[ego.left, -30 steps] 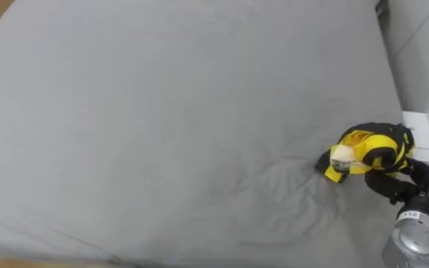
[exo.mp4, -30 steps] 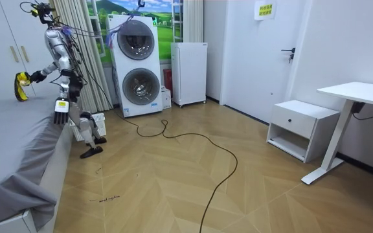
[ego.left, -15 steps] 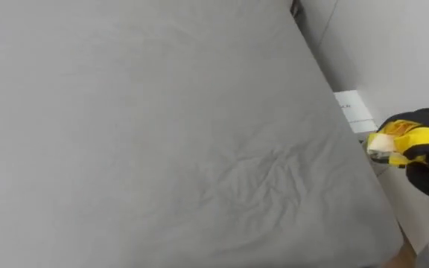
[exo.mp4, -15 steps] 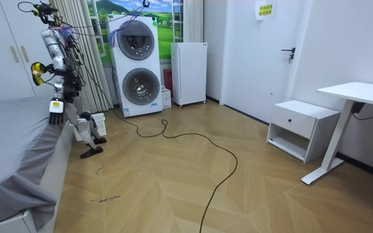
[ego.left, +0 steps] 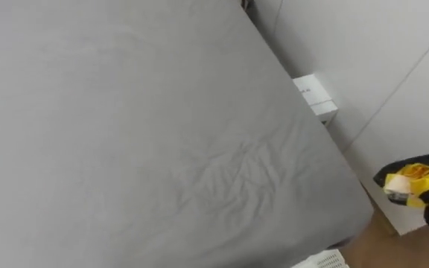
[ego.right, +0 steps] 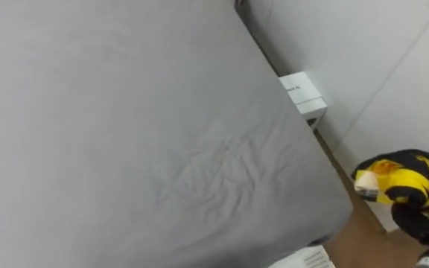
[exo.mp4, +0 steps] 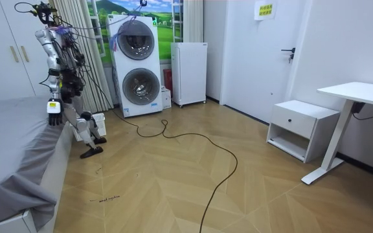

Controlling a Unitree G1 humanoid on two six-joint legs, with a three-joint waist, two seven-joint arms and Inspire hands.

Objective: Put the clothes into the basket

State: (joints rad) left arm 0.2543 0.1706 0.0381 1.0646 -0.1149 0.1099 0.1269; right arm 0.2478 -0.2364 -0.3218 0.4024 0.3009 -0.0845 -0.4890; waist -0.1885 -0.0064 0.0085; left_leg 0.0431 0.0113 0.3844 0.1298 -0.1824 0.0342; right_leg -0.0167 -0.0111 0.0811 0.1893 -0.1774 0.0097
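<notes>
Right hand (ego.right: 421, 221), at the lower right beyond the bed's (ego.left: 162, 134) near right corner, is closed around the yellow-and-black garment (ego.right: 399, 184), held clear of the bed; left hand (exo.mp4: 52, 114) hangs at the bed edge, open

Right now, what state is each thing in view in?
garment: yellow and black, held in the air past the bed's edge
right hand: shut on the garment
left hand: open, hanging by the robot's side
bed: grey sheet, creased near its edge
basket: on the floor by the bed, contents hidden
washer doors: shut
nightstand drawer: shut
</notes>
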